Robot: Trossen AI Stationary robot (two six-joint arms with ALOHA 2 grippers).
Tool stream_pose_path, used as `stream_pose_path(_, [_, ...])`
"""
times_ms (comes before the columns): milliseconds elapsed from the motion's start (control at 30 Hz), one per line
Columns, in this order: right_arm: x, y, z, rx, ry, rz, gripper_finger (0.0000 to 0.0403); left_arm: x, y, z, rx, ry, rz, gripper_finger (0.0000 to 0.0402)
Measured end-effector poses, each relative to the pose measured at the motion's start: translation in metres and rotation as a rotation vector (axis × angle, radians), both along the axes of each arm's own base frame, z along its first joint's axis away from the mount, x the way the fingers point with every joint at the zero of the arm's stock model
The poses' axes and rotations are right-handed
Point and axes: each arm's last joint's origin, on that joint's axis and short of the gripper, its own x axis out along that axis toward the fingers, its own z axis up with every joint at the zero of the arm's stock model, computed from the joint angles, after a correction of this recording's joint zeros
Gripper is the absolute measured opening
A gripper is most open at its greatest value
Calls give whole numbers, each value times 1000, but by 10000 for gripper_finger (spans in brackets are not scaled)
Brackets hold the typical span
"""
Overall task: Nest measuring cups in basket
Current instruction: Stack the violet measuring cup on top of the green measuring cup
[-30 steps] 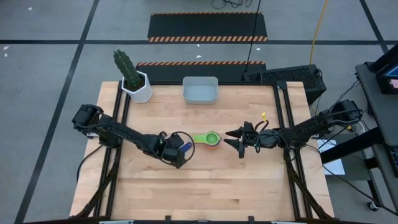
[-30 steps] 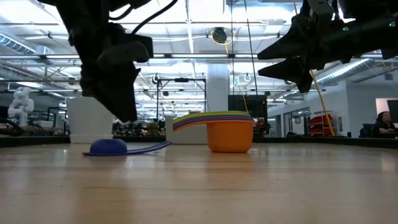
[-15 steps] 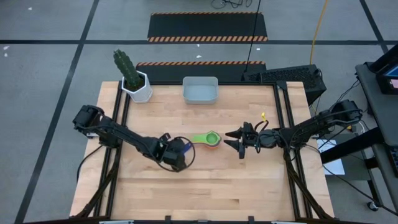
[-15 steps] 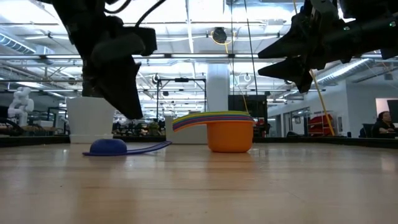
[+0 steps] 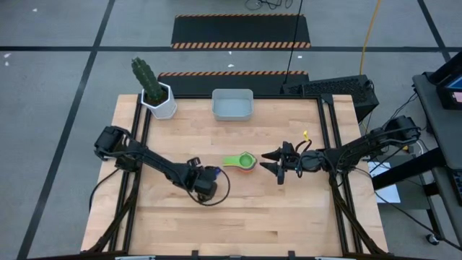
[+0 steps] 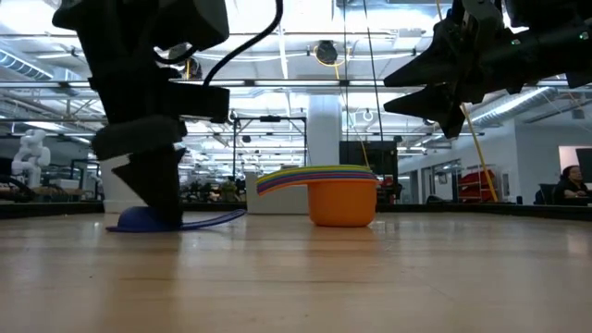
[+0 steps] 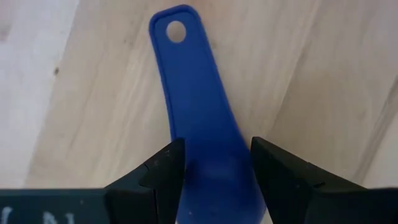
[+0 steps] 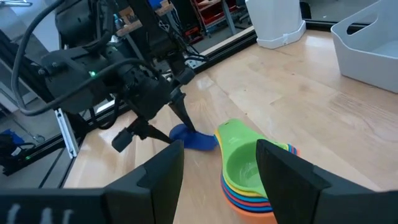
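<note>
while the left gripper (image 7: 212,168) straddles the dark blue cup (image 7: 205,143) with parted jaws, its handle points toward the nested stack (image 5: 245,162). the right gripper (image 5: 270,162) hovers open beside the stack, well clear of the table (image 5: 289,217) edges.

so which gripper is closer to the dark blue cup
Left. The left gripper is down at the dark blue cup, open, one finger on each side. The right gripper hangs beyond the nested stack.

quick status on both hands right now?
Left hand: open, fingers down either side of the dark blue cup on the table, not closed on it.
Right hand: open, empty, hovering beside the cup stack.
</note>
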Motion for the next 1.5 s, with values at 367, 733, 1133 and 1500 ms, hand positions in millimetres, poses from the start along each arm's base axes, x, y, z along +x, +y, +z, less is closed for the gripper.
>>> stream_pose_path(367, [0,0,0,-3,1,0,194,-21,-12,0,108,199,-245,188])
stream_pose_path(733, [0,0,0,-4,1,-1,194,-16,-16,0,123,131,-247,188])
stream_pose_path(1133, [0,0,0,-4,1,-1,194,6,-16,19,157,-29,-171,189])
stream_pose_path(1500, [0,0,0,5,-1,-1,194,15,-4,15,182,-91,1,189])
